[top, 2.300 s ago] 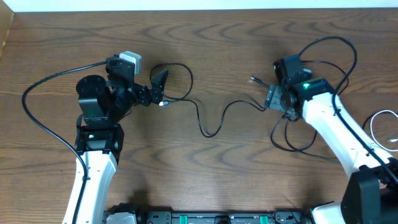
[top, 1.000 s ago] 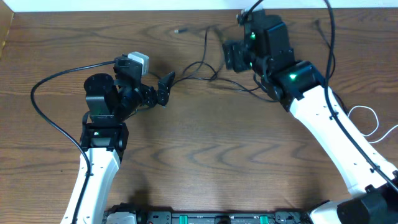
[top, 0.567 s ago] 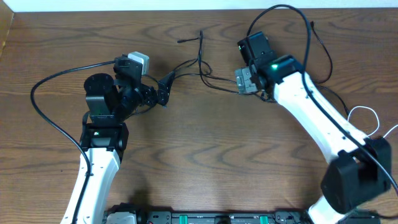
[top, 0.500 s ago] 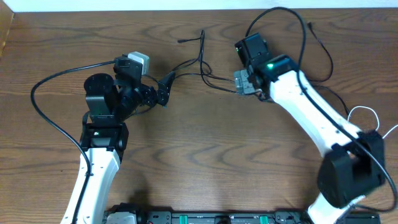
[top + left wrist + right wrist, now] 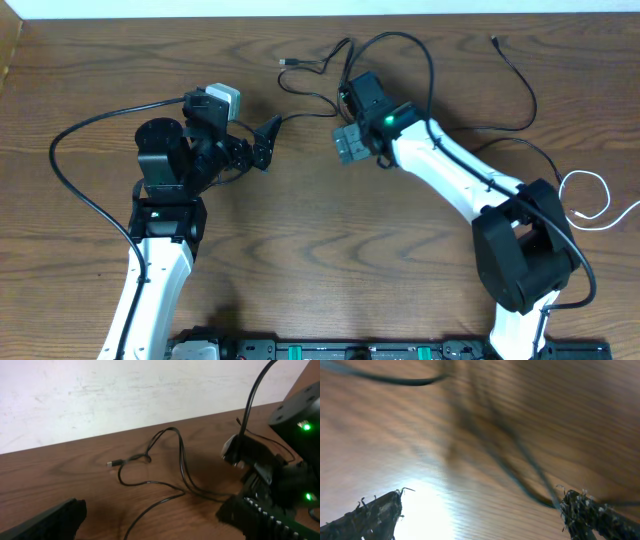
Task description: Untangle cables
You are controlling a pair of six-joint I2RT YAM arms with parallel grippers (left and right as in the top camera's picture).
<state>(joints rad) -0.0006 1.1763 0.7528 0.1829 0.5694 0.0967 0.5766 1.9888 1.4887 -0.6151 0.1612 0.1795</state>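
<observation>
- You are working over a brown wood-grain tabletop (image 5: pixel 320 270), with a white wall (image 5: pixel 100 395) behind its far edge.
- A thin black cable (image 5: pixel 181 460) lies on the far middle of the tabletop in loose, overlapping loops. Its small metal plug (image 5: pixel 285 63) rests free on the wood at the left end of those loops.
- One strand leaves the loops and runs toward your left tool (image 5: pixel 263 142). In the left wrist view it lies on the wood well ahead of the tool, and neither finger closes on it.
- Your left tool stands wide apart and holds nothing.
- Your right tool (image 5: pixel 350 146) sits low over the wood, just beside the same loops on their near side.
- In the right wrist view the fingers of the right tool are spread wide with nothing clamped between them. Blurred dark strands cross the wood ahead, and one runs down to the right-hand finger. You cannot tell whether it touches.
- A second black cable (image 5: pixel 497 42) trails across the far right of the tabletop. Its plug end points toward the far edge and the rest curves back toward the near side.
- A white cable (image 5: pixel 586 173) loops at the right edge, well apart from both tools, and part of it runs out of view.
</observation>
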